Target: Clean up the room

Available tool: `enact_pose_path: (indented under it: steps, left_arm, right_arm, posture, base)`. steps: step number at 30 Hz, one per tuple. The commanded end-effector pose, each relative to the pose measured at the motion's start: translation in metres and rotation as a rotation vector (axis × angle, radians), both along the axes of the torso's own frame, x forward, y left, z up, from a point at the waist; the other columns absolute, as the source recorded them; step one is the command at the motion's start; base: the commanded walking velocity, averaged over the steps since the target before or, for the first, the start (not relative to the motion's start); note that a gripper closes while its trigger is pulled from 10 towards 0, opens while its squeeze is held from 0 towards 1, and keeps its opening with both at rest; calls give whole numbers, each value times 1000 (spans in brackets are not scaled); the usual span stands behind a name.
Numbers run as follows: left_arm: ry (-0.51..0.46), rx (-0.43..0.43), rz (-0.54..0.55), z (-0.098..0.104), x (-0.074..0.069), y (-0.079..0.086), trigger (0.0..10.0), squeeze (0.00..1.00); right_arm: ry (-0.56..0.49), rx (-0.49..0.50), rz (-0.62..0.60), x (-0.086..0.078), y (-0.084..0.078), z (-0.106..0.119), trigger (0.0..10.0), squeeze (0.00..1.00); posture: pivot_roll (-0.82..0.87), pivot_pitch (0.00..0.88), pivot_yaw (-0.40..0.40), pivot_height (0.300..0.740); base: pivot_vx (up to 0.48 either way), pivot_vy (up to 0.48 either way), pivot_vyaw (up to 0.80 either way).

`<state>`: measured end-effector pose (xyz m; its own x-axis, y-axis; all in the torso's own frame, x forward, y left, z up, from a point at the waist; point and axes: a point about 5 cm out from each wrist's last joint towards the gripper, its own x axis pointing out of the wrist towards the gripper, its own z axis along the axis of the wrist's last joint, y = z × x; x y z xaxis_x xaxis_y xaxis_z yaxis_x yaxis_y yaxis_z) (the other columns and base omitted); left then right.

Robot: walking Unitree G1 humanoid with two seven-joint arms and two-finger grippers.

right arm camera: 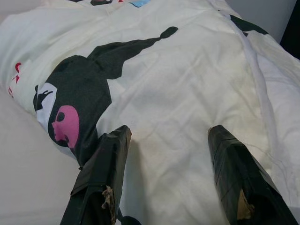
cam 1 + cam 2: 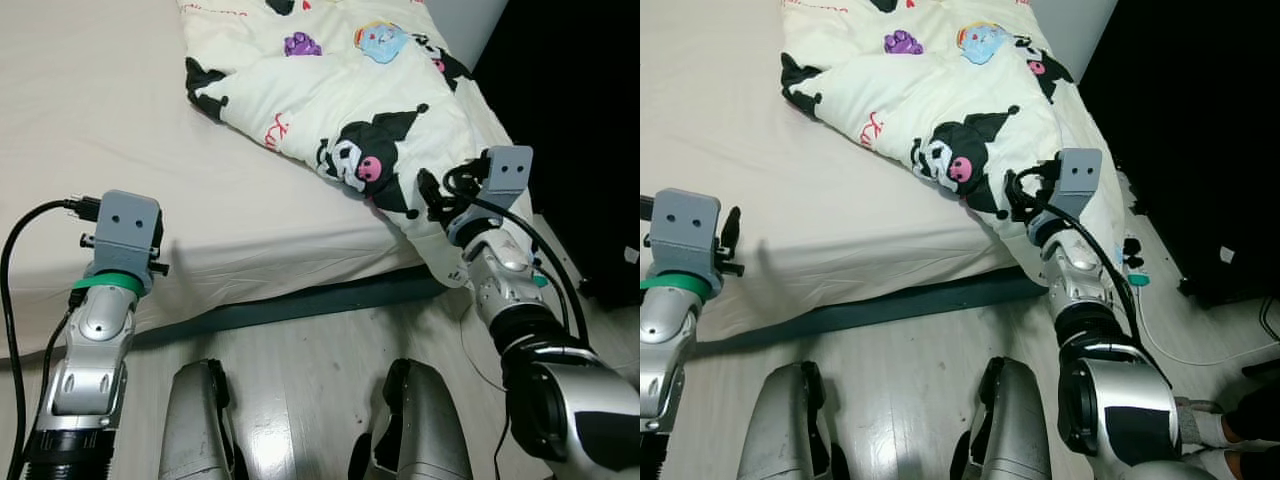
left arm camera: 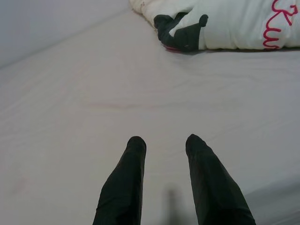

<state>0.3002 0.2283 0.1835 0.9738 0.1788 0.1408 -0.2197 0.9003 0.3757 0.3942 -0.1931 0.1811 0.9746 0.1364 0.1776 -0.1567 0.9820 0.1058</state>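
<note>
A cream comforter (image 2: 340,90) printed with cartoon characters lies bunched across the upper centre and right of the head views, spread over the bed (image 2: 90,130), whose bare pale sheet takes up the upper left. One corner of the comforter hangs over the bed's near right edge, toward the light wood floor (image 2: 300,360). The right gripper (image 1: 168,140) is at that hanging corner, in the right middle of the left eye view; in the right wrist view its two black fingers (image 1: 101,173) are spread wide, with a broad stretch of cream fabric and a black-and-pink cartoon face between and beyond them, and nothing clamped. The fingertips look close to the cloth; whether they touch it cannot be told. The left gripper (image 3: 164,145) sits at the lower left of the head views over the bed's near edge, well apart from the comforter; in the left wrist view its fingers are a modest gap apart above the bare sheet, holding nothing. A dark strip of bed base (image 2: 300,300) runs below the mattress. At the right of the right eye view, a thin white cable (image 2: 1170,345) lies on the floor.
</note>
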Motion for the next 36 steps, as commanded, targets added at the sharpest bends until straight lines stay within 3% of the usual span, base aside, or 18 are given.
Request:
enact_pose_path:
  steps: [1,8,9,11,12,13,14,19,24,31,36]
  left_arm:
    - [27,1,2,-5,-3,1,10000,0]
    - [30,1,2,-5,-4,1,10000,0]
    - [38,6,4,-4,-5,3,10000,0]
    - [38,6,4,-4,-5,3,10000,0]
    - [46,10,4,-4,-5,5,10000,0]
    - [46,10,4,-4,-5,5,10000,0]
    - [37,-3,-15,-2,-4,0,10000,0]
    - [20,-38,-52,-1,1,-12,10000,0]
    - [22,-53,-66,-3,5,-19,10000,0]
    - [4,-84,-90,-1,8,-26,10000,0]
    - [-36,-117,-142,8,8,-38,10000,0]
  right_arm:
    - [10,3,-10,-1,-3,-3,10000,0]
    - [10,2,-11,0,-3,-3,10000,0]
    - [4,-113,-137,-3,-25,1,10000,1000]
    - [4,-113,-137,-3,-25,1,10000,1000]
    - [-11,-196,-241,-7,-44,5,10000,1000]
    - [-11,-196,-241,-7,-44,5,10000,1000]
    - [-69,-161,-250,-8,-46,12,10000,0]
    - [-141,-55,-184,-12,-33,11,10000,0]
    - [-133,-62,-157,-17,-26,-2,10000,0]
    - [-205,-103,-120,-20,-17,6,10000,0]
    - [-270,-51,-74,-27,-7,13,10000,0]
  posture:
    - [227,224,-19,420]
    - [227,224,-19,420]
    - [236,264,17,420]
    - [236,264,17,420]
    - [233,263,20,420]
    - [233,263,20,420]
    - [202,244,10,420]
    - [186,230,5,420]
    - [166,222,3,420]
    - [139,199,-9,420]
    - [129,178,-17,420]
  base:
    - [0,0,0]
    - [0,0,0]
    - [0,0,0]
    - [0,0,0]
    - [0,0,0]
    - [0,0,0]
    - [0,0,0]
    - [0,0,0]
    - [0,0,0]
    - [0,0,0]
    - [0,0,0]
